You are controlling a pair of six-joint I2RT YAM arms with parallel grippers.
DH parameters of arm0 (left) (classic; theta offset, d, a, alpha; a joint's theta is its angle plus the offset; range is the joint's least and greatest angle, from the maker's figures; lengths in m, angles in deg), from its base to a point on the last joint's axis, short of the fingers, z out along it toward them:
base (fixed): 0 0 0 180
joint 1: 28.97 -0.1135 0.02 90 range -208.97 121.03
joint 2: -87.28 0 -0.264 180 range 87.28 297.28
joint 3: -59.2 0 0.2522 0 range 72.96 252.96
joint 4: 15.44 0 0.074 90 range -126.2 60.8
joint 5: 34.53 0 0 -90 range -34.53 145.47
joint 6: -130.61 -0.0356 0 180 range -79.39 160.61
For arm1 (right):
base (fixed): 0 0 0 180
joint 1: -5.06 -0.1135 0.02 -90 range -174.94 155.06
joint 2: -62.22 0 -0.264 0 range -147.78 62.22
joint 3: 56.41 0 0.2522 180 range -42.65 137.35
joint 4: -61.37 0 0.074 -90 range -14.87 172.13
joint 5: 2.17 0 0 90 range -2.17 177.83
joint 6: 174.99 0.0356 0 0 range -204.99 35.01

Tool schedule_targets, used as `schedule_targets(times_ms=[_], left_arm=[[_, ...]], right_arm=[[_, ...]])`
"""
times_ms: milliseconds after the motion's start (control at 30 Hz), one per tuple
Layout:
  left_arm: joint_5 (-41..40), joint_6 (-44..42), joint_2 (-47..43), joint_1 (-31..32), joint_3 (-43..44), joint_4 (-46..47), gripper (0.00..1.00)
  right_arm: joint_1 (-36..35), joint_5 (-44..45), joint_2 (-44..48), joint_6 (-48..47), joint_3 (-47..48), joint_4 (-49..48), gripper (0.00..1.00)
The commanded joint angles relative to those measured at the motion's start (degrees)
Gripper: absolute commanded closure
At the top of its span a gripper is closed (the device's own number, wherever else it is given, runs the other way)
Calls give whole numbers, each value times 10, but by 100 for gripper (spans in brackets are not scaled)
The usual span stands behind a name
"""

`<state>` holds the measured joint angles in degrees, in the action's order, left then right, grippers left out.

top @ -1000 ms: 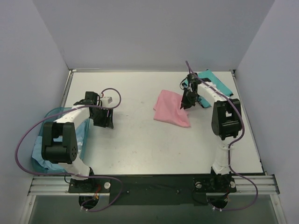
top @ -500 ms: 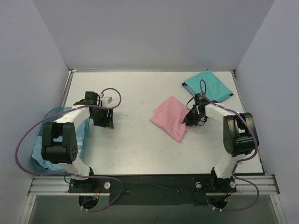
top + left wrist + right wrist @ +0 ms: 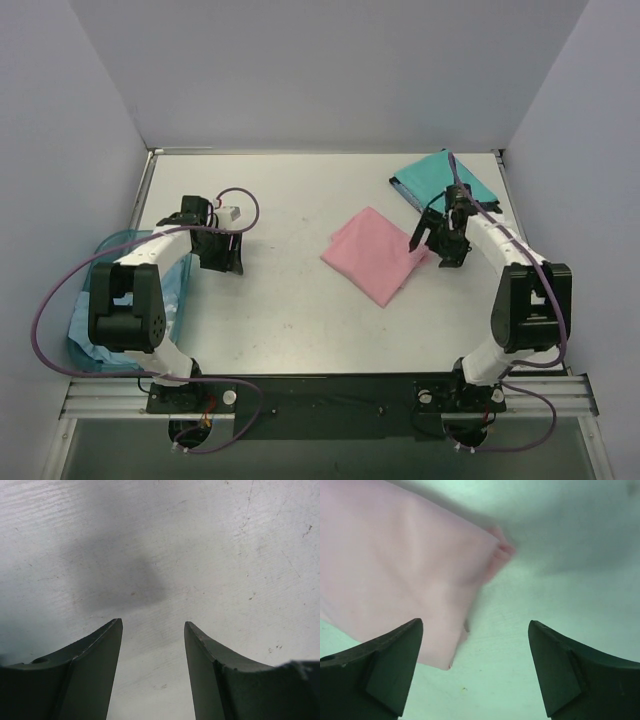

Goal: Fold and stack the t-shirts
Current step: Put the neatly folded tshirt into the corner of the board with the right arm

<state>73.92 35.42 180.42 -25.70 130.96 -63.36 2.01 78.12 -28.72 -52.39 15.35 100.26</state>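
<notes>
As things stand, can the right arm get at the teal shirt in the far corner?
Probably yes. The right gripper hangs open over the pink shirt at its right edge. The teal shirt lies close behind it, and nothing sits between them.

The right pincer (image 3: 432,246) has swung from the pink t-shirt (image 3: 373,254) to just off its right corner, jaws now spread; the shirt has settled flatter

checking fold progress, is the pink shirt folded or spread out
Folded: the pink shirt lies flat as a compact four-sided pad, no sleeves showing, layered edges at its corner.
</notes>
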Motion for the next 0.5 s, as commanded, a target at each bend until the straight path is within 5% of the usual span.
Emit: schedule_targets(times_ms=[0,233,467], left_arm=[[8,-9,-20,0,12,2,37],[-10,-19,-32,1,5,-3,37],[-23,-28,-41,2,-3,-5,37]], right_arm=[[-12,-19,-48,-247,158,89,8],[-58,-113,-200,-482,339,166,7],[-59,-139,-342,-514,477,244,7]])
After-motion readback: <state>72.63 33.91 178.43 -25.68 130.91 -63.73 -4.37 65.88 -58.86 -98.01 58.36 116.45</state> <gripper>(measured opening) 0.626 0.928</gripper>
